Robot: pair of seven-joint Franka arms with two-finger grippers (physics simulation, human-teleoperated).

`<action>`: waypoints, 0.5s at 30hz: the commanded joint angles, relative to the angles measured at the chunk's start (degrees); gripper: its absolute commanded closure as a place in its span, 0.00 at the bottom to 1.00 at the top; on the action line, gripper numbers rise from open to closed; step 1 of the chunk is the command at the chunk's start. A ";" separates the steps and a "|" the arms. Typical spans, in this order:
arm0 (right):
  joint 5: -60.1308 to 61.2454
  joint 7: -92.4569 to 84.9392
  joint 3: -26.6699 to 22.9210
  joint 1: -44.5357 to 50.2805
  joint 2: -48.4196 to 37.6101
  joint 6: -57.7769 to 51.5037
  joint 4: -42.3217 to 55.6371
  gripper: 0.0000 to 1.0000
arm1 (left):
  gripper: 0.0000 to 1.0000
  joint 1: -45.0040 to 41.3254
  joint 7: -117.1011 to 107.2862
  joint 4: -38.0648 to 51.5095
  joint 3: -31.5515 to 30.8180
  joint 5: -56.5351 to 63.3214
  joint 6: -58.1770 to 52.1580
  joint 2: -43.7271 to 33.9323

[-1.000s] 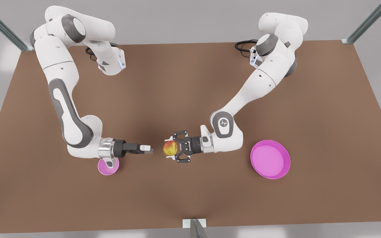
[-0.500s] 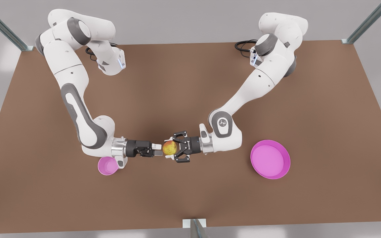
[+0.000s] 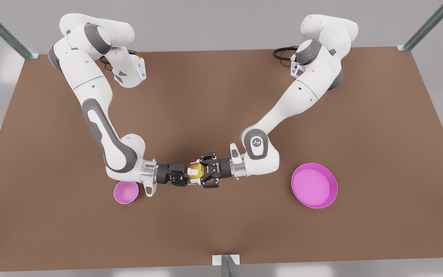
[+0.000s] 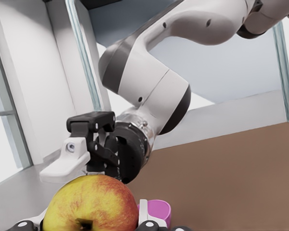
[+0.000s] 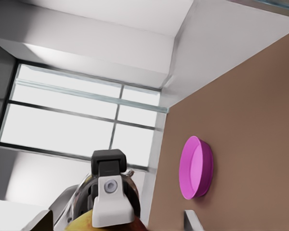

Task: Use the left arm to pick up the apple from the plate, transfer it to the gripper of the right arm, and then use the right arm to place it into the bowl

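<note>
The yellow-red apple [image 3: 195, 169] hangs above the table's middle, and my left gripper [image 3: 201, 172], reaching in from the front view's right, is shut on it. My right gripper [image 3: 189, 175] comes from the front view's left and is open, its fingers [image 4: 63, 166] straddling the apple [image 4: 89, 204] from the opposite side. One of those fingers lies just over the apple's top; the other is hidden. The small pink bowl [image 3: 126, 192] stands under the right arm's wrist. Farther along the front view's right sits the wide pink plate [image 3: 314, 185] with nothing in it.
The brown table [image 3: 221, 96] carries both arm bases at its far edge. A metal post [image 3: 227, 265] stands at the middle of the near edge. The plate [image 5: 196, 167] appears beyond the apple in the right wrist view, the bowl [image 4: 159, 210] behind it in the left wrist view.
My right gripper has travelled toward the front view's right, from beside the bowl up to the apple, and its fingers now bracket it. The left gripper with the apple shifted slightly toward it.
</note>
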 commanded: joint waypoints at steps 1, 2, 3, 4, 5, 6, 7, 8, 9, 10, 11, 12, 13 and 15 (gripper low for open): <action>-0.04 -5.38 0.01 0.07 -0.09 0.58 -0.62 0.00 | 0.20 0.00 6.63 0.02 -0.03 -0.02 0.05 -0.11; -0.12 -5.30 0.10 0.07 -0.18 0.49 -1.15 0.00 | 0.20 0.00 6.63 0.02 -0.03 -0.02 -0.03 -0.11; -0.13 -5.04 0.19 0.07 -0.35 0.49 -1.51 0.00 | 0.20 0.00 6.63 0.02 -0.03 -0.02 -0.03 -0.11; -0.13 -4.95 0.97 -0.19 -0.53 0.49 -2.03 0.00 | 0.20 0.09 6.63 0.02 -0.03 -0.02 0.05 -0.11; -0.21 -4.94 0.98 -0.11 -0.53 0.49 -2.03 0.00 | 0.20 0.09 6.63 0.02 -0.03 -0.02 -0.03 -0.11; -0.30 -4.86 0.98 -0.02 -0.53 0.49 -2.12 0.00 | 0.20 0.09 6.54 0.02 0.05 -0.02 -0.03 -0.11; -0.30 -4.86 0.98 0.07 -0.53 0.49 -2.12 0.00 | 0.19 0.09 6.63 0.02 0.05 -0.02 -0.03 -0.11; -0.30 -4.95 0.98 0.07 -0.53 0.58 -2.03 0.14 | 0.19 0.09 6.63 0.02 0.05 -0.02 -0.03 -0.11; -0.30 -4.86 0.98 0.07 -0.53 0.58 -1.95 0.24 | 0.19 0.09 6.54 0.02 0.05 -0.02 -0.03 -0.11; -0.30 -4.95 0.98 0.07 -0.53 0.67 -1.95 0.31 | 0.19 0.09 6.54 0.02 0.05 -0.02 -0.03 -0.11; -0.30 -4.95 0.98 0.07 -0.53 0.67 -1.95 0.35 | 0.19 0.09 6.54 0.02 0.05 -0.02 -0.03 -0.11; -0.30 -4.95 0.98 0.07 -0.53 0.67 -1.86 0.36 | 0.19 0.09 6.54 0.02 0.05 -0.02 -0.03 -0.11; -0.30 -4.95 0.98 0.07 -0.53 0.67 -1.86 0.36 | 0.18 0.09 6.54 0.02 0.05 -0.02 -0.03 -0.11; -0.48 -4.86 0.98 -0.02 -0.53 0.67 -1.68 0.36 | 0.00 0.18 6.28 -0.07 0.05 -0.63 -0.03 -0.11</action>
